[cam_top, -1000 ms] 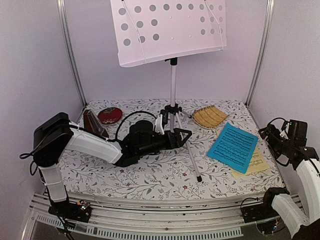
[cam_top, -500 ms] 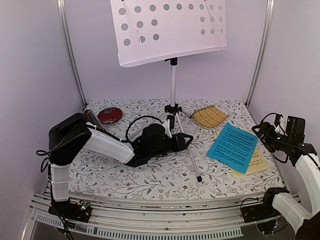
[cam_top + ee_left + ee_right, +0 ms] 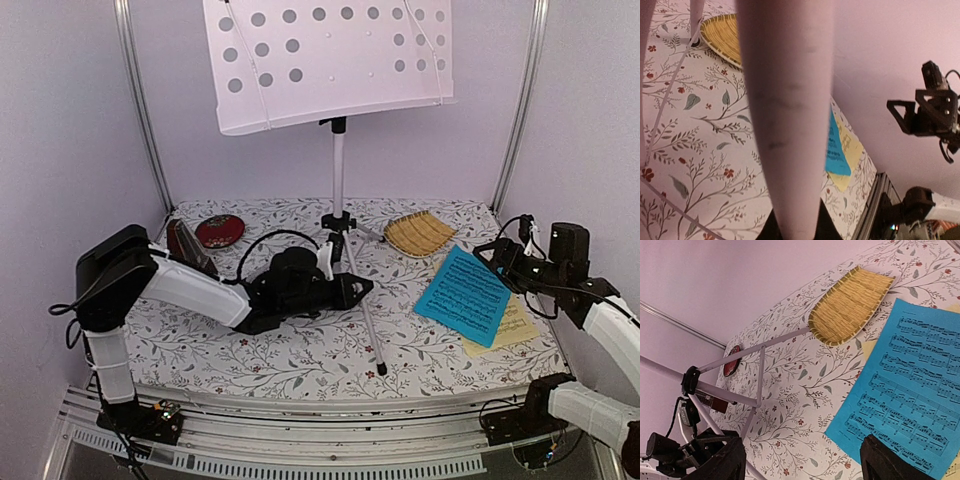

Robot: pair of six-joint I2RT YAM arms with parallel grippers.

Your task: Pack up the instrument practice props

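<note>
While I am watching through the overhead camera, the music stand [image 3: 338, 165] is standing near the middle of the table [image 3: 300, 350], a little toward 12 o'clock. Its pole is rising upright and its perforated desk [image 3: 330, 60] is hanging high over the back, cut off by the upper edge of the view. One long leg [image 3: 368, 325] is running out from the hub toward 5 o'clock, its foot resting on the floral table.

The left pincer [image 3: 362, 288] is reaching in low from 9 o'clock and gripping that leg partway down, jaws narrow around it. Through the left wrist camera the pale leg is filling the middle of the view, blurred, with dark finger edges showing on either side of it at the bottom.

The right pincer [image 3: 492, 252] is hovering at 3 o'clock, spread wide and holding nothing. In its own camera the two fingers [image 3: 715, 465] are sitting far apart above the blue music sheet [image 3: 465, 295]. That sheet is lying flat at 3 o'clock, overlapping the pale-yellow music sheet [image 3: 520, 328], which is peeking out toward 4 o'clock.

The metronome [image 3: 188, 247] is standing at 10 o'clock, partly behind the left arm, with a round red object [image 3: 220, 231] just beside it. A woven straw tray [image 3: 418, 233] is lying at 1 o'clock, near the blue sheet's far corner.
</note>
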